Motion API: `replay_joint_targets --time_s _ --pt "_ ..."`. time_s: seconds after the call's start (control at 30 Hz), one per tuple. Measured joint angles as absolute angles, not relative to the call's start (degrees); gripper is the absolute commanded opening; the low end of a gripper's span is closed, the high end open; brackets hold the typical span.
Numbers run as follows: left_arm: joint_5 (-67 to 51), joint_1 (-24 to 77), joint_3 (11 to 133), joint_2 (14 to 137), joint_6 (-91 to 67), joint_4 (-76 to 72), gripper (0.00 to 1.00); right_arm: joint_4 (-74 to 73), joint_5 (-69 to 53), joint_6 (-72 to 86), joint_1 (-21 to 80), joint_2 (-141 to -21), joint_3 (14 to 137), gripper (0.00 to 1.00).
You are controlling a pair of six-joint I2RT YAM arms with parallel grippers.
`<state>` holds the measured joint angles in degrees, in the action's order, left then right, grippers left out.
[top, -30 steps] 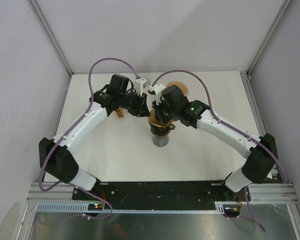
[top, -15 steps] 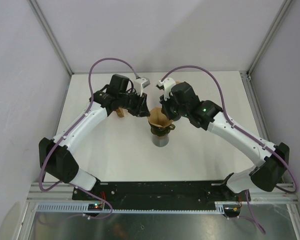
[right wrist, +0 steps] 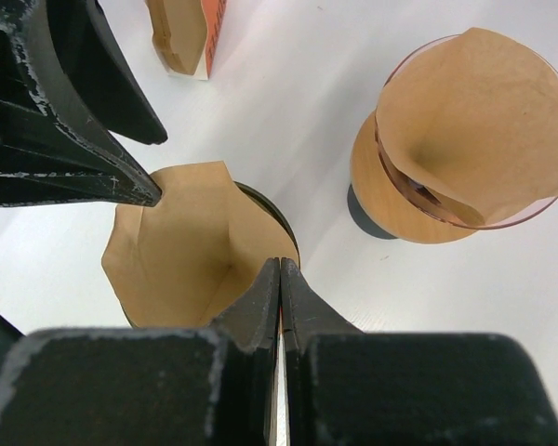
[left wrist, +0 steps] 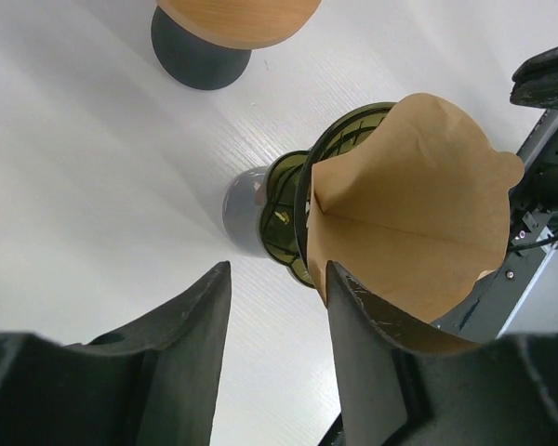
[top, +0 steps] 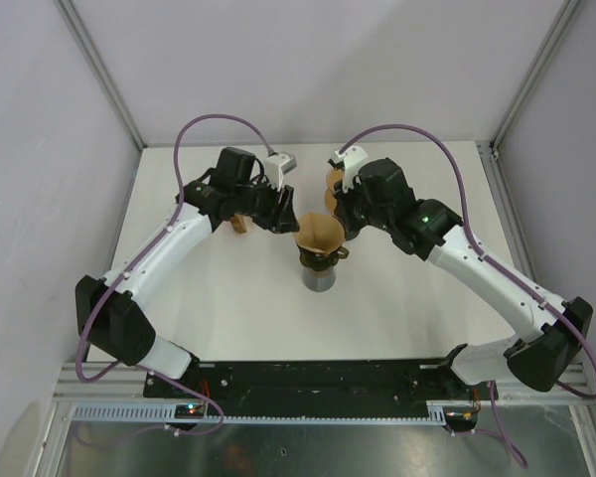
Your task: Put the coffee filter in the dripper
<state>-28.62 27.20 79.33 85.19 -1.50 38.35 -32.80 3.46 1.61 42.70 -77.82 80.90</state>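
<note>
A brown paper coffee filter (top: 320, 233) sits open in the dark green dripper (top: 322, 258), which stands on a grey cup (left wrist: 245, 216). The left wrist view shows the filter (left wrist: 418, 214) and the dripper (left wrist: 290, 195). My left gripper (top: 285, 220) is open and empty just left of the filter; in its wrist view (left wrist: 279, 269) the right finger lies against the filter's edge. My right gripper (top: 344, 221) is shut on nothing, its tips (right wrist: 280, 263) over the dripper's right rim beside the filter (right wrist: 191, 243).
A second dripper on a wooden stand with its own filter (right wrist: 474, 130) stands behind the right gripper, partly hidden in the top view (top: 332, 183). A small holder of spare filters (right wrist: 184, 32) stands behind the left gripper, also in the top view (top: 238, 224).
My right gripper has drawn back up and to the right, off the dripper, so the filter now shows seated in it. The left arm has barely moved.
</note>
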Motion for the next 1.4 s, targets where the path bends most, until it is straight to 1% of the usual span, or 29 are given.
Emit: replay_joint_targets --time_s 0.27,0.53,0.93,1.07,1.23,1.33,1.4 --pt "-28.42 27.20 80.16 84.47 -1.50 38.70 0.59 -33.10 3.66 1.48 42.28 -77.60 80.60 0.00" --pt "-28.10 27.20 81.25 83.59 -1.45 38.68 0.69 -33.41 3.66 1.50 42.13 -77.54 80.49 0.00" --pt "-26.57 27.18 82.96 83.44 -1.04 38.87 0.91 -33.67 3.77 1.50 41.71 -77.49 80.49 0.00" --pt "-25.12 26.63 84.23 83.44 -1.02 38.87 0.94 -33.91 4.21 1.58 40.03 -76.88 80.44 0.00" --pt "-23.94 24.12 86.06 83.42 -1.04 38.89 0.95 -33.91 4.32 2.15 36.23 -74.76 79.07 0.00" --pt "-23.55 21.85 86.50 83.20 -1.04 38.74 0.95 -33.67 4.27 2.87 32.88 -73.56 77.60 0.06" --pt "-23.29 20.43 86.50 83.11 -1.04 38.72 0.95 -33.50 4.27 3.31 30.26 -72.73 76.12 0.19"
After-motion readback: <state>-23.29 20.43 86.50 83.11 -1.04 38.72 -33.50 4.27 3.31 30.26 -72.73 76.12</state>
